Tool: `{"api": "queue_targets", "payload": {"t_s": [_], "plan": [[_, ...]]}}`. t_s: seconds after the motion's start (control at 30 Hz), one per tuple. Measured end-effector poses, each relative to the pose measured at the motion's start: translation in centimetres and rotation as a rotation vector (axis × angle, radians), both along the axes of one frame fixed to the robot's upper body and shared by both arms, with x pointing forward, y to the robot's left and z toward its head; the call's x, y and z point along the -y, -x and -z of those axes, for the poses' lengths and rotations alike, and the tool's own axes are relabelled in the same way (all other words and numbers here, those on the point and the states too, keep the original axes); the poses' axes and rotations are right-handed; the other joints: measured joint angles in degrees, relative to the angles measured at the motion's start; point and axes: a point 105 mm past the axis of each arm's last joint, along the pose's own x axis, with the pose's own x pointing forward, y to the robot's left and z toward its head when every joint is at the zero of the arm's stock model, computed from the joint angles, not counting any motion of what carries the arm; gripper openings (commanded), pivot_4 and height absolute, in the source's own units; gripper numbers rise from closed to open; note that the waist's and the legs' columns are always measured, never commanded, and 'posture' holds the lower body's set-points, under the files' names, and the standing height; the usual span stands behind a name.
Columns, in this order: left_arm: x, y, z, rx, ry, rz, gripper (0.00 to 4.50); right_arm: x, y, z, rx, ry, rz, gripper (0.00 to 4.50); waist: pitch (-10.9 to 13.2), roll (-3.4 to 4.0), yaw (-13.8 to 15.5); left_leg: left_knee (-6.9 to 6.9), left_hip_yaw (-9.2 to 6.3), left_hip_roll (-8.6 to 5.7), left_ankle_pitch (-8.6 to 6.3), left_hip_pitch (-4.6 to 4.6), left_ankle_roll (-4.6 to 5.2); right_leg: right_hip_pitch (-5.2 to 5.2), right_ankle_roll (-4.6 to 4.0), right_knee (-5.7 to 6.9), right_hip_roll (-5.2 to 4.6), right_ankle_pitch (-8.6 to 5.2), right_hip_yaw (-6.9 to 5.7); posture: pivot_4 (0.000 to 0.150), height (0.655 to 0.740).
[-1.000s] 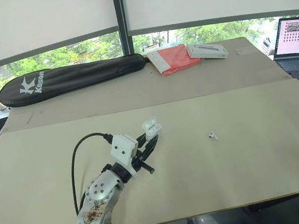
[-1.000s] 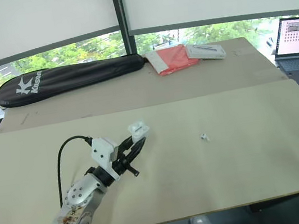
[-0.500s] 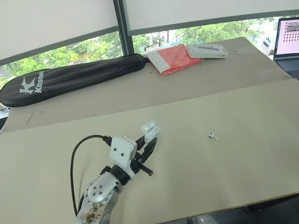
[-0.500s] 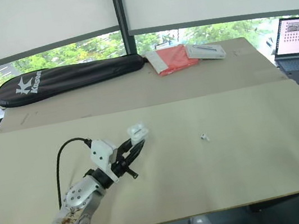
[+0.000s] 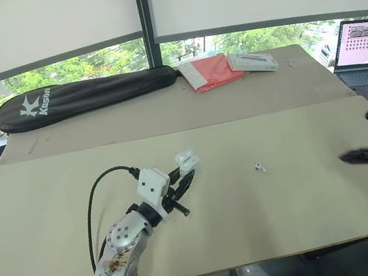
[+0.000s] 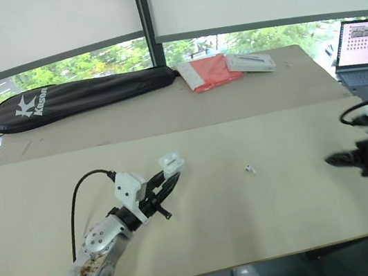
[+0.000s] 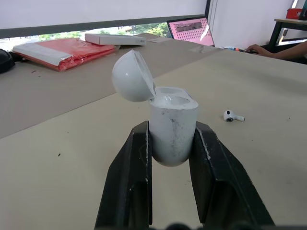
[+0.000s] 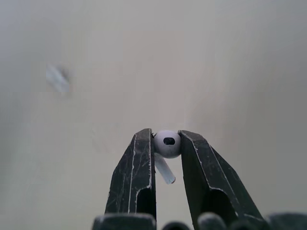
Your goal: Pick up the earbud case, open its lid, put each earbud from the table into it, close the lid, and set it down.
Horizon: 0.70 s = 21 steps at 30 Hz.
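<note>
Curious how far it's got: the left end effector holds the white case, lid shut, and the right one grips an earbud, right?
The lid is open, not shut; the left wrist view shows it. The left end effector does hold the case, and the right end effector grips an earbud.

Two earbuds (image 5: 260, 166) (image 8: 167, 143), one earbud case (image 7: 172, 129), one laptop (image 5: 367, 53), one racket bag (image 5: 86, 96).

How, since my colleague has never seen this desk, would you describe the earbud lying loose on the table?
Start from the wide beige table and the open earbud case held by the left gripper. To the robot's right of it lies a tiny white earbud, alone on the bare board; the second earbud is pinched in the right gripper.
</note>
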Motion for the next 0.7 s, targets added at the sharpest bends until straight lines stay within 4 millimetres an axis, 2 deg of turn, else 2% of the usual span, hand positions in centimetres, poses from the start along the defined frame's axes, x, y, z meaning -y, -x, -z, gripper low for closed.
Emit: {"api": "queue_targets", "payload": {"t_s": [0.13,0.23,0.3,0.43,0.53,0.7], "plan": [[0.8,-0.8,-0.4,0.000,0.046,0.028,0.56,-6.1,-2.2,-3.0,0.210,-0.107,-0.138,0.45,0.01,-0.02,0.29,-0.03,-0.01,-0.01,0.00,-0.07,0.00,-0.05,0.18,-0.04,-0.03,0.12,-0.02,0.150,0.7400],[1.6,-2.4,-1.3,0.004,0.086,0.046,0.56,-13.5,-3.1,-6.9,0.474,-0.207,-0.295,0.45,0.01,-0.02,0.29,-0.06,-0.09,0.01,0.02,-0.15,-0.03,-0.13,0.19,0.02,-0.03,0.13,-0.14,0.150,0.7400],[2.1,-3.2,-2.1,0.025,0.111,0.060,0.56,-16.6,-3.1,-8.6,0.575,-0.265,-0.327,0.45,0.00,-0.01,0.62,-0.07,-0.23,0.00,0.04,-0.20,-0.07,-0.11,-0.21,0.04,-0.08,0.35,-0.37,0.150,0.7400],[1.8,-5.6,-3.1,0.042,0.143,0.027,0.56,-20.5,-3.9,-9.4,0.702,-0.355,-0.305,0.45,0.00,0.00,1.09,-0.07,-0.29,-0.12,0.07,-0.34,-0.10,-0.12,-0.25,0.06,-0.14,0.38,-0.52,0.150,0.7400],[1.9,-6.9,-4.7,0.070,0.180,0.017,0.56,-22.9,-3.9,-9.8,0.786,-0.367,-0.323,0.45,0.00,0.00,1.02,-0.05,-0.29,-0.23,0.17,-0.38,-0.27,-0.08,-0.24,0.03,-0.19,0.38,-0.55,0.150,0.7400],[2.2,-7.8,-6.1,0.110,0.199,0.020,0.56,-24.5,-4.5,-9.9,0.847,-0.407,-0.295,0.45,0.00,0.00,0.85,-0.07,-0.29,-0.34,0.17,-0.37,-0.27,-0.04,-0.14,-0.01,-0.27,0.32,-0.55,0.150,0.7400]]}}
